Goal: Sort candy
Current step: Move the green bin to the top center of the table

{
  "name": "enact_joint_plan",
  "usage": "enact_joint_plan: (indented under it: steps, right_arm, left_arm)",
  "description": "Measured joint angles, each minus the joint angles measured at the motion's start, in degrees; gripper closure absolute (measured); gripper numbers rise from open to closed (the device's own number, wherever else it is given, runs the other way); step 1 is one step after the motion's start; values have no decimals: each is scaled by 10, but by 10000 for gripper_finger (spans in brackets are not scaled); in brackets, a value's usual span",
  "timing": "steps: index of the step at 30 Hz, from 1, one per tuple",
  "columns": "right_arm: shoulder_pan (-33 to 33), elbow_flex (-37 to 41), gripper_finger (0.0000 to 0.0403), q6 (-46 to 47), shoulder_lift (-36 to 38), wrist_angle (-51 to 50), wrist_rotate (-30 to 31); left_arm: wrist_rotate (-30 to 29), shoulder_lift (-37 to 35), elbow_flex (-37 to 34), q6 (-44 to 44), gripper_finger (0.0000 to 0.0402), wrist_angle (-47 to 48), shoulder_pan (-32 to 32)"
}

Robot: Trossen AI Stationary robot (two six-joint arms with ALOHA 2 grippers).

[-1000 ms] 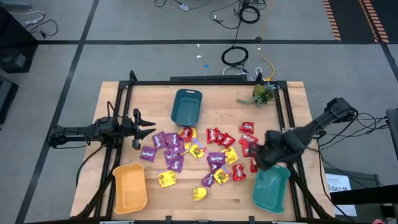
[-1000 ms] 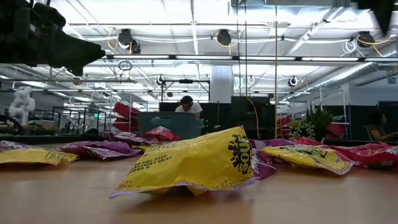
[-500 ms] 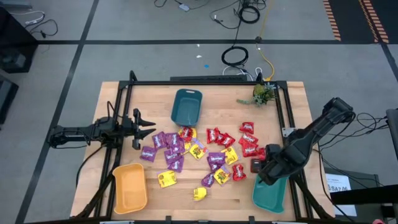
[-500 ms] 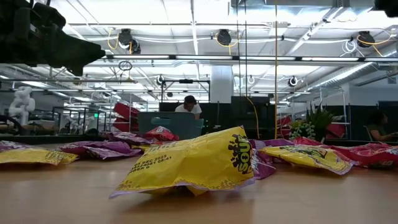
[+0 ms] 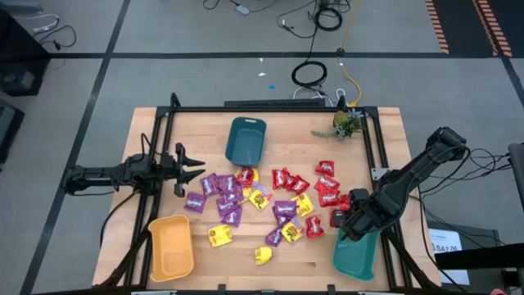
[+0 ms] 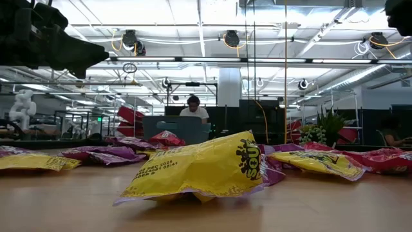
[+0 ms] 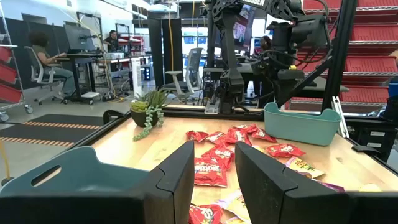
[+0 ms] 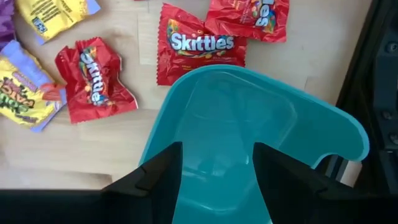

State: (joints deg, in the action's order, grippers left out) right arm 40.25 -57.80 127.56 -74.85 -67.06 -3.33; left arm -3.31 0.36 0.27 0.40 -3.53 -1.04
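Right tool (image 5: 354, 223) has swung over the teal bin (image 8: 249, 124), fingers spread, empty (left idle); nearest red Skittles packet (image 8: 200, 43) lies just beyond the rim.

Small shiny crinkly wrapped candy packets (image 5: 270, 201) in purple, yellow and red lie scattered flat across the frame's centre: purple mostly left, red right, yellow mixed between.
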Motion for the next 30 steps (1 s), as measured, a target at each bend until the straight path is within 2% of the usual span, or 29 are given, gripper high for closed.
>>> enact_joint_plan:
  steps: [4, 10, 15, 18, 25, 30]
  right_arm:
    - [-2, 0, 216, -78, 4, -18, 0]
    - [-19, 0, 216, -268, 4, -61, -28]
    - [-22, 0, 216, -464, -3, -55, -12]
    - [-23, 17, 216, -550, -4, -18, -16]
    - [-31, 92, 216, -612, -4, 10, -28]
    - [-32, 148, 223, -668, -4, 92, -46]
  left_arm:
    - [0, 0, 0, 0, 276, 0, 0]
    - [0, 0, 0, 0, 276, 0, 0]
    - [0, 0, 0, 0, 276, 0, 0]
    - [0, 0, 0, 0, 276, 0, 0]
    - [0, 0, 0, 0, 276, -1, 0]
    - [0, 0, 0, 0, 276, -2, 0]
